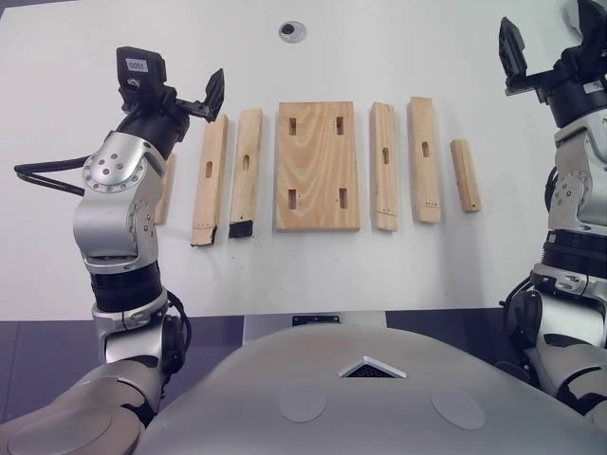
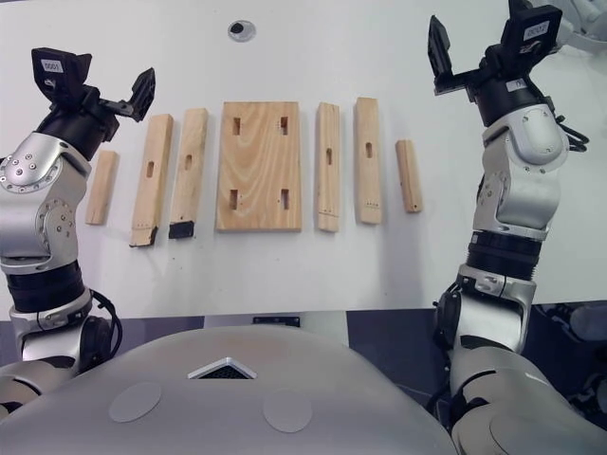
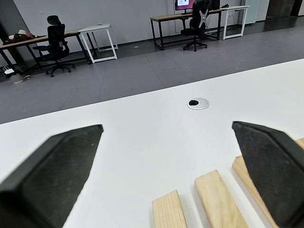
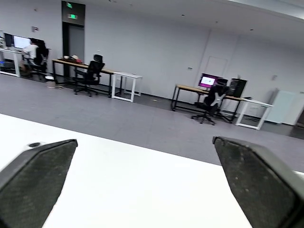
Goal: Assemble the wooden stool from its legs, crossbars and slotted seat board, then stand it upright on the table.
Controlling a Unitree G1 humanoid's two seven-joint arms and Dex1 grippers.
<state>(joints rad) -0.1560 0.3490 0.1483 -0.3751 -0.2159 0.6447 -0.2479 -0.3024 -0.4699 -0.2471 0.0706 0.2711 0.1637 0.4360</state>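
The slotted seat board [image 1: 318,166] lies flat at mid-table. Two wooden legs [image 1: 211,180] [image 1: 247,171] lie to its left, each dark at its near end, and two more legs [image 1: 383,166] [image 1: 424,159] lie to its right. A short crossbar [image 1: 465,174] rests at the far right. Another crossbar [image 2: 101,187] lies at the far left, beside my left arm. My left gripper [image 1: 180,95] hangs open above the left pieces, holding nothing; its fingertips [image 3: 52,171] stand wide apart. My right gripper [image 2: 479,52] is raised, open and empty, beyond the right crossbar.
A round cable grommet [image 1: 292,31] sits in the white table [image 1: 313,270] behind the seat board. Bare table surface runs in front of the row of parts. Desks and chairs [image 3: 57,40] stand in the room beyond the table's far edge.
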